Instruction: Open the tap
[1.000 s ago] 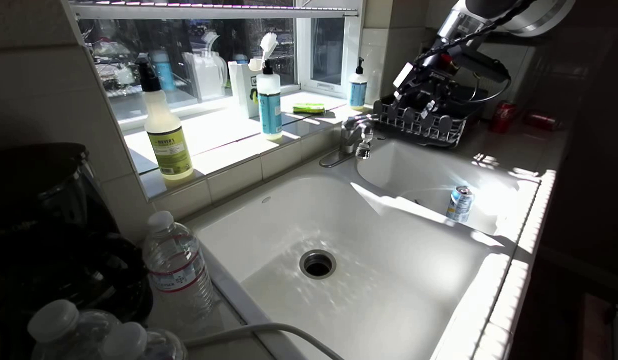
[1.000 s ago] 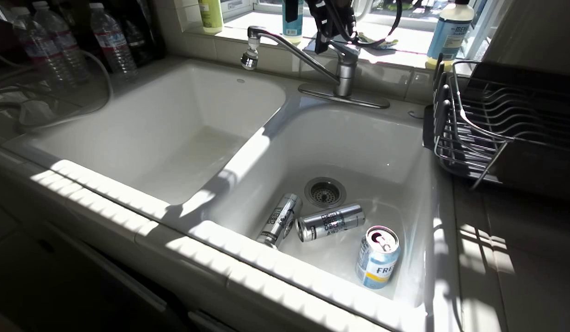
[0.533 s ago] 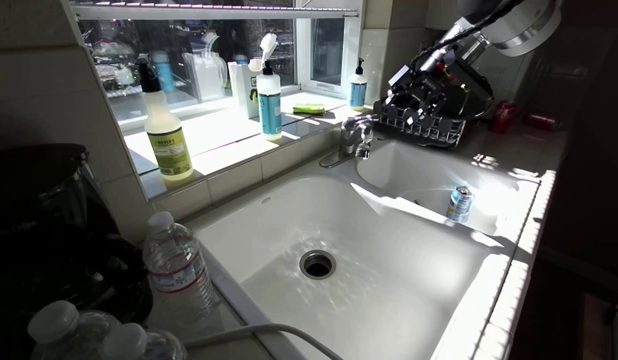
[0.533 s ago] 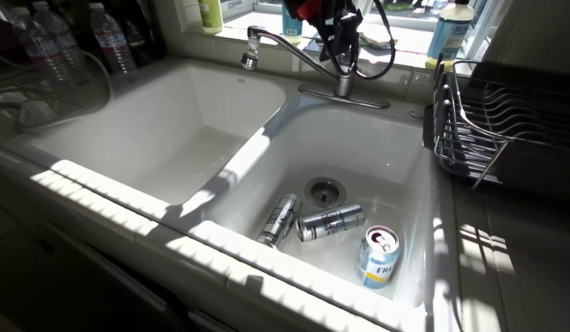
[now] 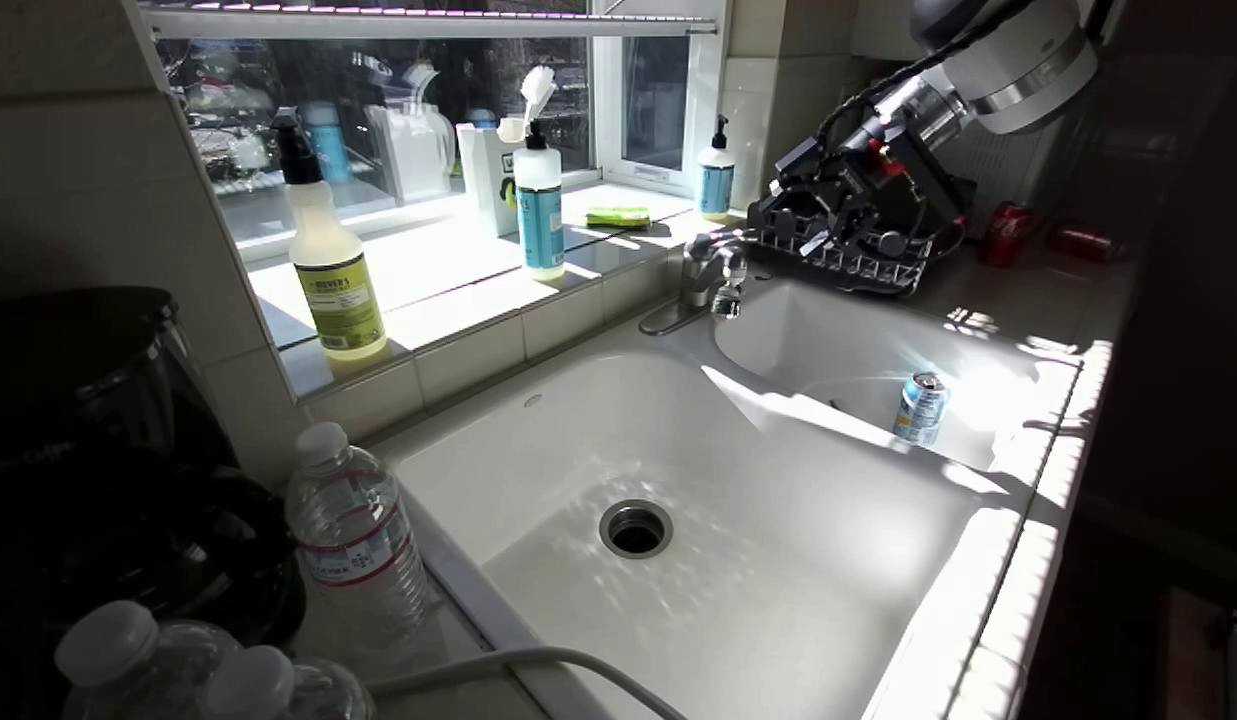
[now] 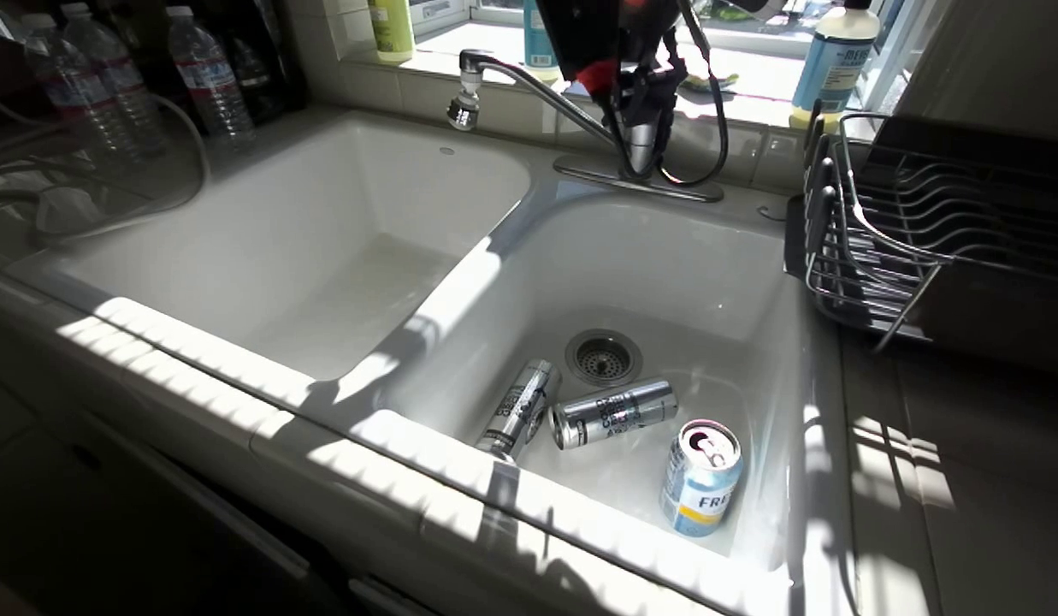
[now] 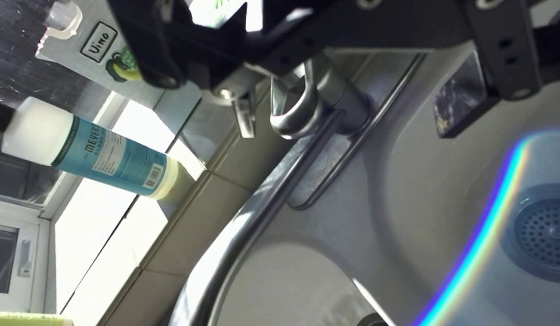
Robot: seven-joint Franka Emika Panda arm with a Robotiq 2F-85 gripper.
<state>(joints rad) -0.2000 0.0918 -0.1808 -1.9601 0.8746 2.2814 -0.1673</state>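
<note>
Pincer [image 7: 347, 127]: jaws wide apart. Wrist view: tap [image 7: 284, 179] shows between the fingers [image 7: 246, 121], handle [image 7: 291, 127] nearer the 9 o'clock one; can't tell contact. Spout [image 7: 255, 217] runs to 7 o'clock, teal soap bottle [image 7: 98, 149] at 9, drain [image 7: 549, 233] at 4. In an exterior view, blue can [image 6: 702, 483] upright at pincer's 6.
</note>
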